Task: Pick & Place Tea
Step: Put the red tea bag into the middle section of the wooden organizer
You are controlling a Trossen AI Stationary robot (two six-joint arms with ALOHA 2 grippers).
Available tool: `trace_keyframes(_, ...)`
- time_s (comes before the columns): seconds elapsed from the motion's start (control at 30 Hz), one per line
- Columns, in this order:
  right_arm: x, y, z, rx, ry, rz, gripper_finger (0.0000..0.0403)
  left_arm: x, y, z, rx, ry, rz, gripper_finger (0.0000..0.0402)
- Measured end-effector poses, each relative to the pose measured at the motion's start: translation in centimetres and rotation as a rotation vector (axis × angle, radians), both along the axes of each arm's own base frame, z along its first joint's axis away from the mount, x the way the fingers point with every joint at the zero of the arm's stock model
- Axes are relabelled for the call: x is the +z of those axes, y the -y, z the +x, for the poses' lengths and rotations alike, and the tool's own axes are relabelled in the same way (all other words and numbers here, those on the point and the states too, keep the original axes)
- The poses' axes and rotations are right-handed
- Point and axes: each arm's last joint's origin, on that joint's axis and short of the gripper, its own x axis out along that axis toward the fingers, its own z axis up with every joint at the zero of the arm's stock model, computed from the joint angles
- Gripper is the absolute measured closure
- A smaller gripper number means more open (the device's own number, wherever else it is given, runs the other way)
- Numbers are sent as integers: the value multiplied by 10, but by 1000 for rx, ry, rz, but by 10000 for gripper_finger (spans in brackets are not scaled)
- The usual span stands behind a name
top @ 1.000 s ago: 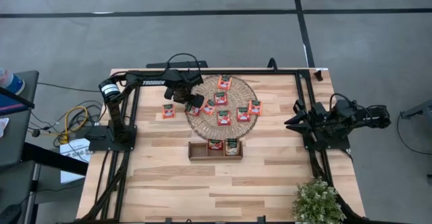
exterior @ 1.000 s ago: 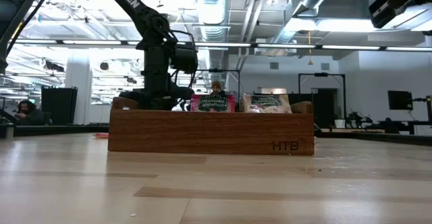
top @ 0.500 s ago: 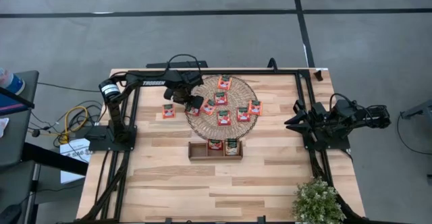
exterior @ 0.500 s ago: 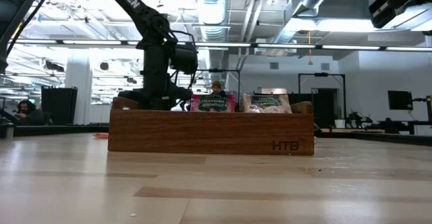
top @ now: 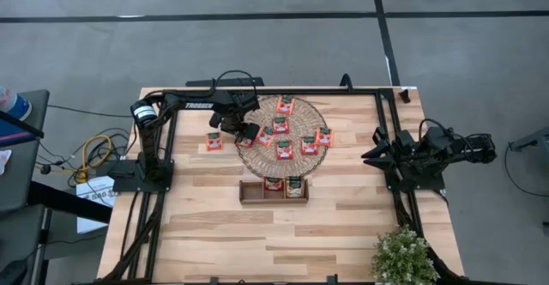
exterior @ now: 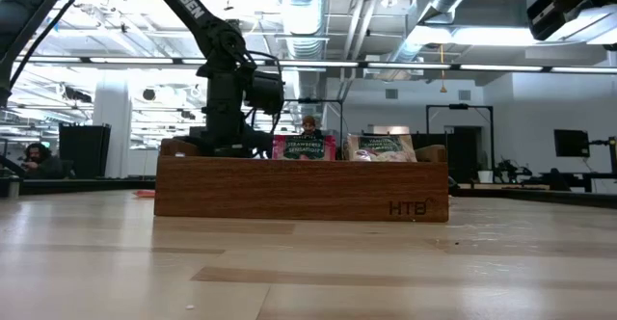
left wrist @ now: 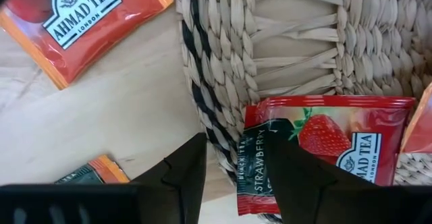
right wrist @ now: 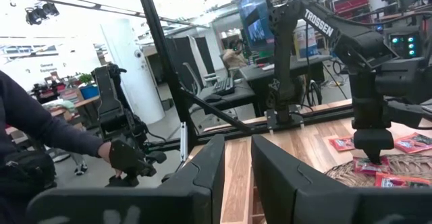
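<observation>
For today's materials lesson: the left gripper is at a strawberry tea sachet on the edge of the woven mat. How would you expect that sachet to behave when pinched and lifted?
The strawberry sachet looks flat and thin, so probably light and floppy, bending between the left gripper's open fingers. Its glossy wrapper could slip. It overhangs the woven mat's ridged rim, so a push may snag or tilt it.

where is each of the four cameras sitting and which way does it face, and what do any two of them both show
High view: above the table, looking straight down; both arms show, left gripper at the woven mat, right gripper waiting at the table's right edge.
Low view: at table-top height, looking level at the wooden tray; the left arm rises behind it.
Left wrist view: just above the mat's edge; its own open fingers straddle the rim beside a strawberry tea sachet.
Right wrist view: looks across the table at the left arm; a person's sleeve shows.
Shared: high and low views both show the tray.
</observation>
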Motion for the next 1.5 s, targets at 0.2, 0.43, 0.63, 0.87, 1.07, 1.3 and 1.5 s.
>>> trace_keyframes(0.2, 0, 0, 0, 0, 0, 0, 337, -1, 0, 0, -14, -6, -2, 283)
trace_keyframes(0.43, 1, 0, 0, 0, 8, 1, 337, -1, 1, -1, -15, -14, -3, 322)
trace_keyframes(0.63, 1, 0, 0, 0, 8, 1, 337, -2, 0, -1, -14, -20, 5, 336)
trace_keyframes(0.87, 1, 0, 0, 0, 8, 1, 337, -2, 1, -2, -15, -29, 7, 338)
trace_keyframes(1.07, 1, 0, 0, 0, 8, 1, 337, 2, 1, -3, -17, -34, 22, 338)
trace_keyframes(1.3, 1, 0, 0, 0, 8, 1, 337, 6, 1, -5, -15, -43, 55, 361)
trace_keyframes(1.5, 1, 0, 0, 0, 8, 1, 337, 7, 1, -5, -15, -43, 57, 381)
